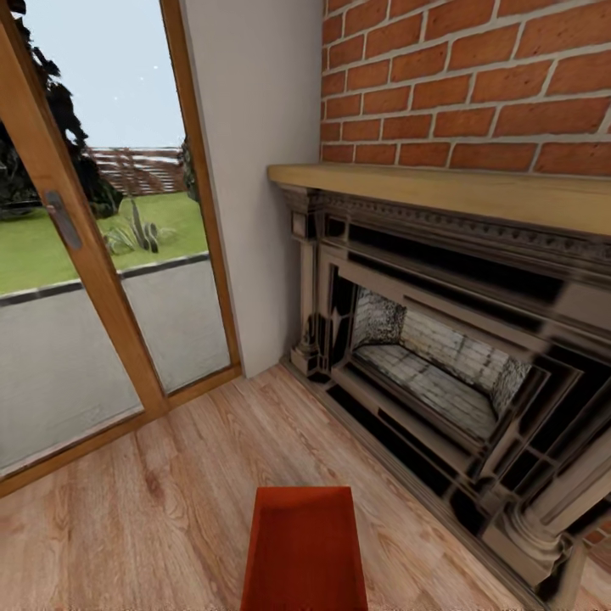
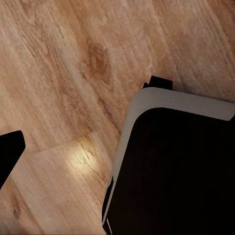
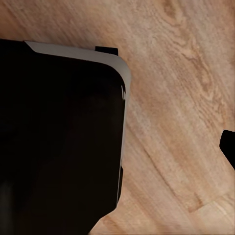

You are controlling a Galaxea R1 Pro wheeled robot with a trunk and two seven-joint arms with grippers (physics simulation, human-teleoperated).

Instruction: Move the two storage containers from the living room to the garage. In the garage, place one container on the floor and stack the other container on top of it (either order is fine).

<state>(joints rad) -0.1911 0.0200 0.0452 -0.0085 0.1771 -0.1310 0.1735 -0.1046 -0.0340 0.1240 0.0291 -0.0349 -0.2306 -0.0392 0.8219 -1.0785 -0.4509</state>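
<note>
Orange-red storage container (image 1: 304,552) on wood-plank floor (image 1: 161,509), beside brick fireplace (image 1: 458,339)

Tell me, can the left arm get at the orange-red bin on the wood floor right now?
Probably, though unconfirmed: the storage container sits low and central on the wood-plank floor with nothing around it. The left wrist view shows floor and the robot's dark base, not the bin.

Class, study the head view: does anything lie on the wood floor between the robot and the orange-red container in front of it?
Nothing visible does. The storage container sits on bare wood-plank floor at the view's lower edge. The fireplace stands off to its right, the glass door to its left.
</note>
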